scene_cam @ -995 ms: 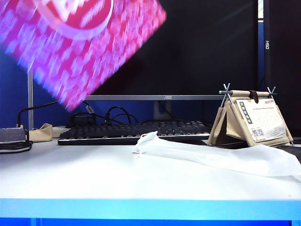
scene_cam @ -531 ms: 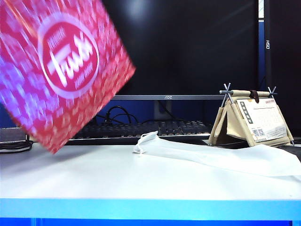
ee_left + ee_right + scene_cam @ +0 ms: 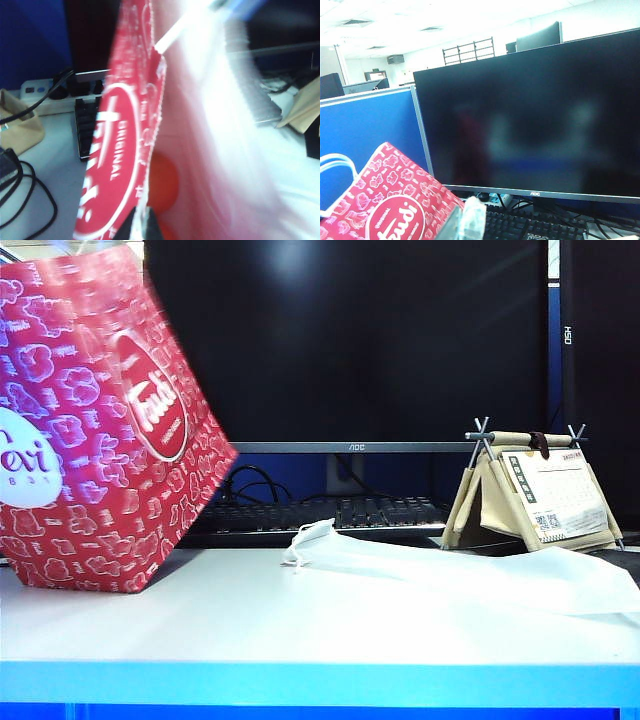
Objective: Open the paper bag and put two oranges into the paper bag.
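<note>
The magenta-red paper bag (image 3: 100, 440) with white bear prints leans at the table's left, its bottom corner on the tabletop. Neither gripper shows in the exterior view; the bag's top runs out of frame. In the left wrist view my left gripper (image 3: 142, 230) is shut on the rim of the bag (image 3: 120, 165), dark fingers either side of the paper. Two oranges lie inside the blurred white interior. In the right wrist view my right gripper (image 3: 467, 227) is shut at the edge of the bag (image 3: 395, 205), near a white cord handle (image 3: 335, 164).
A flat white fabric bag (image 3: 450, 575) lies across the table's middle and right. Behind it are a black keyboard (image 3: 330, 515), a dark monitor (image 3: 350, 340) and a beige desk calendar (image 3: 535, 490). Black cables (image 3: 25, 190) and a power strip (image 3: 45, 97) sit at the back left.
The bag has swung down from the upper left and turned more upright; its bottom now touches the table. The fabric bag has not moved.
</note>
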### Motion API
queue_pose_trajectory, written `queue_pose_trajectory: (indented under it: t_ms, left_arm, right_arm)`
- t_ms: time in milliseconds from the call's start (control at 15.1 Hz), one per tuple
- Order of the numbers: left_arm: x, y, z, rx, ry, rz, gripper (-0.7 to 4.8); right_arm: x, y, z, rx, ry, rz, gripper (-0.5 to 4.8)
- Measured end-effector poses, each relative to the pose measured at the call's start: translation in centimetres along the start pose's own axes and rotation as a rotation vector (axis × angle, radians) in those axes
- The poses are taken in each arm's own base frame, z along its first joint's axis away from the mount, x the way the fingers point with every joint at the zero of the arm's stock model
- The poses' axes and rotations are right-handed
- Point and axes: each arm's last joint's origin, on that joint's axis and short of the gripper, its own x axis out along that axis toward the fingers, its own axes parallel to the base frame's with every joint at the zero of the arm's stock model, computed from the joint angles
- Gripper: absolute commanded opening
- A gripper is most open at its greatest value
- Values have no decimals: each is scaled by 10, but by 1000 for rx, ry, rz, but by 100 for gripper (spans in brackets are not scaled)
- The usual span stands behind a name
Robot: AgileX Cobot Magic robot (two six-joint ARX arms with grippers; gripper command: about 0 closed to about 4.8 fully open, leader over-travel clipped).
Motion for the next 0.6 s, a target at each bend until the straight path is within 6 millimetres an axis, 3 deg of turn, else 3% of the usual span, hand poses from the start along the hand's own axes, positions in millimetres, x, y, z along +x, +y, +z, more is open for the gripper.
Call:
queue_pose_trajectory:
  t_ms: [265,332,464,597]
  left_arm:
    - [11,4,-5,-11,35,-5,-2]
    - [11,4,-4,-12,31,-5,34]
    - [11,4,-3,-29,23,0,231]
    - [12,5,-2,-76,11,32,258]
  right_arm:
    - [0,1,0,25,4,25,-6]
    - [0,1,0,26,5,26,-6]
    - [0,1,0,28,5,26,-6]
    - [0,1,0,29,10,45,-6]
